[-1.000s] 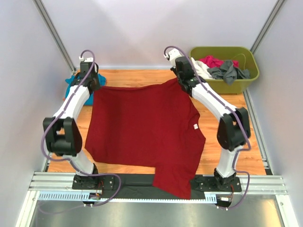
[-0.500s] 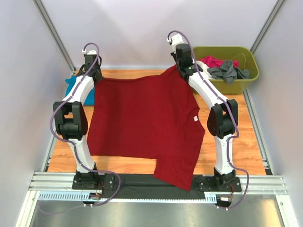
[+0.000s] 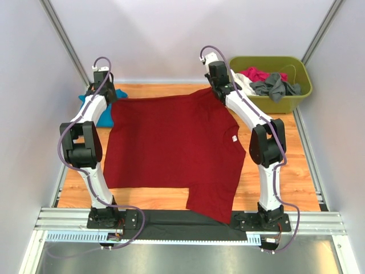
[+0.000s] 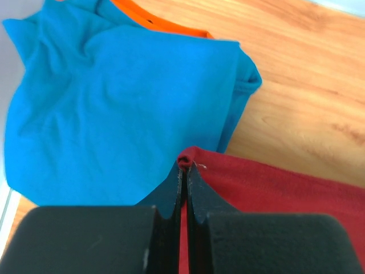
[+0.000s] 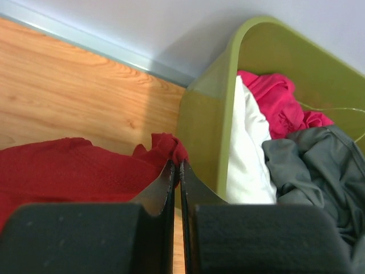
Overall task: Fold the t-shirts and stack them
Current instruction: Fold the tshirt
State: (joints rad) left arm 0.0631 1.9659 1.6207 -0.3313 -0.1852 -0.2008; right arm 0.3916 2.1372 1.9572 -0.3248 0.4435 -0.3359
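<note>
A large dark red t-shirt [image 3: 171, 148] lies spread over the wooden table, its near part draped over the front rail, a small white label [image 3: 234, 141] at its right. My left gripper [image 3: 107, 98] is shut on its far left corner [image 4: 191, 157]. My right gripper [image 3: 215, 90] is shut on its far right corner [image 5: 171, 149]. A teal-blue t-shirt [image 4: 114, 108] lies folded at the far left [image 3: 102, 111], just beyond the left gripper [image 4: 184, 168]. The right gripper [image 5: 175, 165] sits beside the bin.
An olive-green bin [image 3: 299, 97] stands at the back right, holding pink, white and dark grey garments [image 3: 268, 83]; its wall [image 5: 199, 131] is close to my right fingertips. An orange cloth edge [image 4: 159, 23] shows behind the teal shirt. Grey walls enclose the table.
Both arms have stretched toward the back of the table, pulling the red shirt's far edge away from me and flattening it. Less of the shirt hangs over the front rail.
</note>
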